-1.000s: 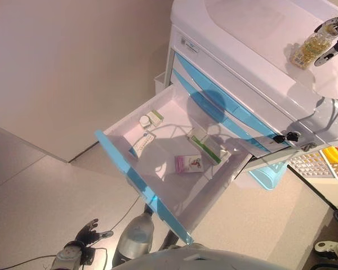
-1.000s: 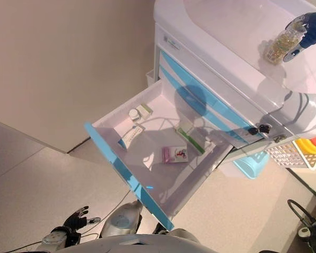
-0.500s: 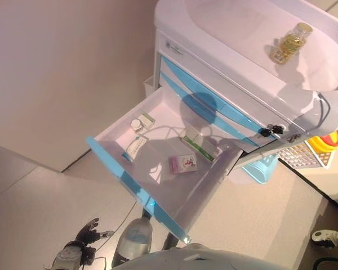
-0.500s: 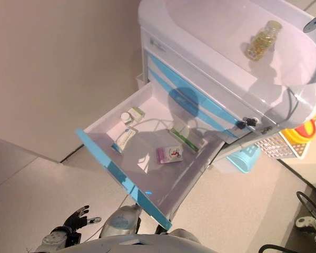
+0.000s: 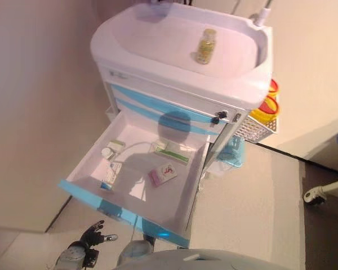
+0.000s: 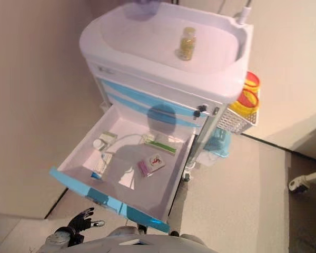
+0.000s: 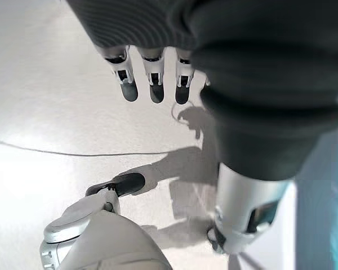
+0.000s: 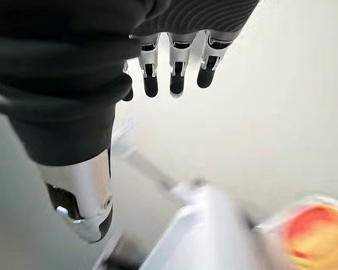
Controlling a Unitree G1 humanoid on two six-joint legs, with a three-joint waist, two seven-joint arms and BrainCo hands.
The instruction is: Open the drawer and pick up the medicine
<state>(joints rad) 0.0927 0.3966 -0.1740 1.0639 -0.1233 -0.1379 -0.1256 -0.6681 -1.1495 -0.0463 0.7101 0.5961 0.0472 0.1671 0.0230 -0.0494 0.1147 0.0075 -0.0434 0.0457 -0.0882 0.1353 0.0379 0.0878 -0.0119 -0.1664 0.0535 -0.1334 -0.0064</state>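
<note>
The medicine bottle [image 5: 206, 46], clear with yellow capsules, stands upright on the white cart top [image 5: 158, 34]. Below it the drawer with a blue front [image 5: 118, 209] is pulled wide open. Inside lie a pink box [image 5: 162, 175], a green-and-white box [image 5: 172, 151] and small packs [image 5: 110, 152]. My left hand [image 5: 93, 235] hangs low near the floor, below the drawer front, with its fingers [image 7: 153, 84] straight and empty. My right hand [image 8: 174, 50] shows only in its wrist view, with fingers straight, holding nothing and away from the bottle.
A white wire basket with yellow and red containers [image 5: 265, 107] hangs on the cart's right side, above a light blue bin [image 5: 234, 152]. A wall runs along the left. A white wheeled leg [image 5: 324, 190] stands on the floor at the right.
My right hand has let go of the bottle and drawn out of the eye views. The bottle stays standing on the cart top. The camera has swung, shifting the whole scene.
</note>
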